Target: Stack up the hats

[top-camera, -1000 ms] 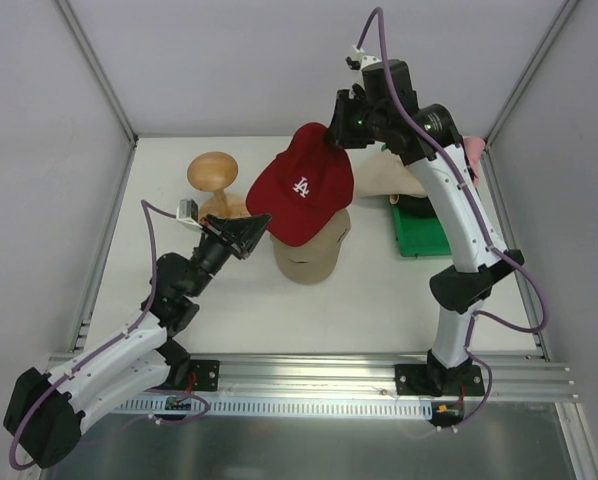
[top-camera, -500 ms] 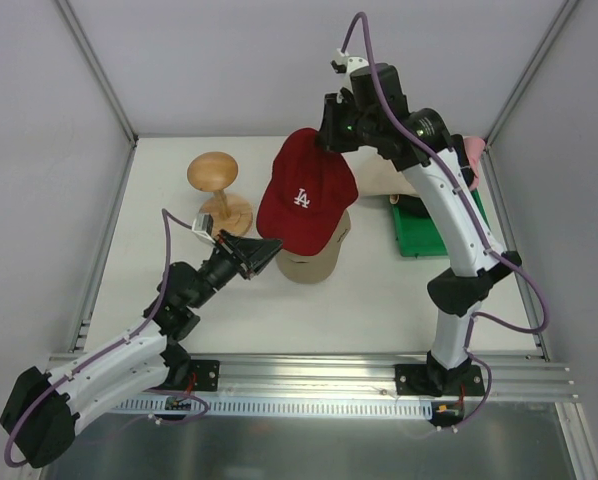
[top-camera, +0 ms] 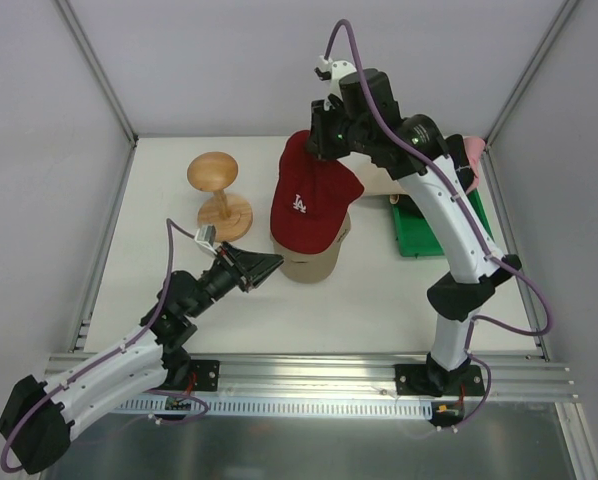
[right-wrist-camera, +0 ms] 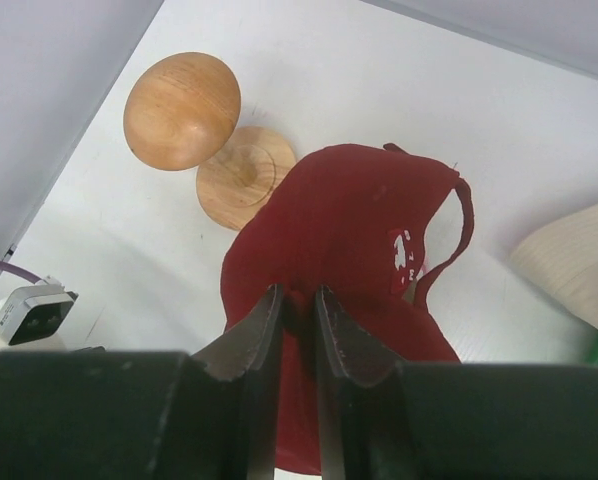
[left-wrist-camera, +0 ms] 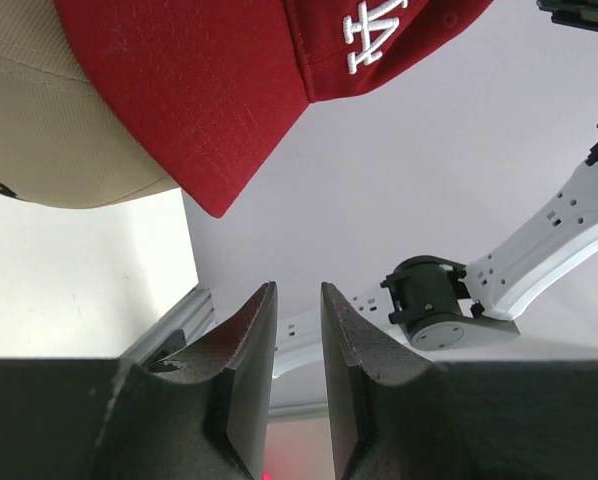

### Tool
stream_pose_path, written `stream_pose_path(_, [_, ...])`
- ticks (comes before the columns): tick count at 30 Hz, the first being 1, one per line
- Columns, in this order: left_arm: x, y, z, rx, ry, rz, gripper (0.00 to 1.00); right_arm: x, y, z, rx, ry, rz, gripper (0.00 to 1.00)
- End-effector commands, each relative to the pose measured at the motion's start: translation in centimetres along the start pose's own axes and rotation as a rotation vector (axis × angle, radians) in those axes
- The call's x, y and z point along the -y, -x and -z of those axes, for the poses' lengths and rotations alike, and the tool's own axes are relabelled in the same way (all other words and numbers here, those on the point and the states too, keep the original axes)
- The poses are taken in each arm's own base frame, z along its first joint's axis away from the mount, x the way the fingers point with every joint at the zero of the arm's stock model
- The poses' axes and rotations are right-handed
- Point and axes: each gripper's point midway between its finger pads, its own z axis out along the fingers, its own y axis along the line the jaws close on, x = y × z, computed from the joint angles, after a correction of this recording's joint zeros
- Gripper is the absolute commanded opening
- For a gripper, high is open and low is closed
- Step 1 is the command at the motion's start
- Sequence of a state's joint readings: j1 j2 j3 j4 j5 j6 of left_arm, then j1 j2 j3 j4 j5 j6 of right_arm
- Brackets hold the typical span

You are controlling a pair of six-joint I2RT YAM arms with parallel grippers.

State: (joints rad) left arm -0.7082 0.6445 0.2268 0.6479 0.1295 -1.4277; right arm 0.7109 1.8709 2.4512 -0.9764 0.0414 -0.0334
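Observation:
My right gripper (top-camera: 319, 150) is shut on the crown fabric of the red cap with white lettering (top-camera: 314, 195) and holds it up over the tan cap (top-camera: 309, 262), brim hanging toward the near side. In the right wrist view the gripper (right-wrist-camera: 299, 292) pinches a fold of the red cap (right-wrist-camera: 359, 220). My left gripper (top-camera: 276, 263) is empty, jaws a narrow gap apart, just left of the tan cap. In the left wrist view the gripper (left-wrist-camera: 299, 290) sits below the red brim (left-wrist-camera: 199, 80) and the tan cap (left-wrist-camera: 49, 130). A cream bucket hat (top-camera: 384, 180), a black hat (top-camera: 411, 205) and a pink hat (top-camera: 472, 155) lie at the back right.
A mushroom-shaped wooden stand (top-camera: 214, 175) stands at the back left; it also shows in the right wrist view (right-wrist-camera: 182, 110). A green tray (top-camera: 419, 235) lies at the right under the right arm. Grey walls enclose the table on three sides.
My right gripper has carried the red cap left and turned it so it hangs narrower over the tan cap. My left gripper has drawn back toward the near side, away from the red brim.

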Motion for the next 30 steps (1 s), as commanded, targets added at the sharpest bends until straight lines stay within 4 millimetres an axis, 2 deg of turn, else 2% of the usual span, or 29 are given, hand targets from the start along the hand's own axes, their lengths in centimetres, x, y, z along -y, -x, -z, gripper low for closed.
stream_pose_path(1, [-0.2,-0.6,0.7,-0.024,-0.014,-0.031,0.25,-0.7,2.2,2.7,0.090,0.022,0.032,0.08])
stream_pose_path(4, [-0.4,-0.5,0.9,-0.017,-0.002,-0.052,0.34,-1.1,2.0,2.9,0.085,0.032,0.042,0.08])
stream_pose_path(6, [-0.5,-0.3,1.1,-0.006,0.013,-0.080,0.43,-1.4,1.8,3.3,0.080,0.045,0.053,0.08])
stream_pose_path(12, [0.2,0.5,1.4,0.035,0.031,-0.134,0.56,-3.0,0.4,3.6,0.048,0.135,0.089,0.07])
stream_pose_path(13, [-0.5,0.6,1.5,0.038,0.067,-0.134,0.57,-3.1,0.3,3.8,0.048,0.140,0.095,0.07])
stream_pose_path(15, [-0.3,1.0,1.5,0.050,0.088,-0.150,0.60,-3.5,-0.1,3.8,0.035,0.156,0.108,0.07])
stream_pose_path(22, [-2.0,1.6,1.3,0.072,0.196,-0.167,0.69,-3.6,-1.1,3.4,0.005,0.174,0.129,0.07])
stream_pose_path(30, [-3.0,1.9,0.7,0.046,0.239,-0.346,0.76,-3.8,-2.0,2.5,-0.024,0.189,0.136,0.07])
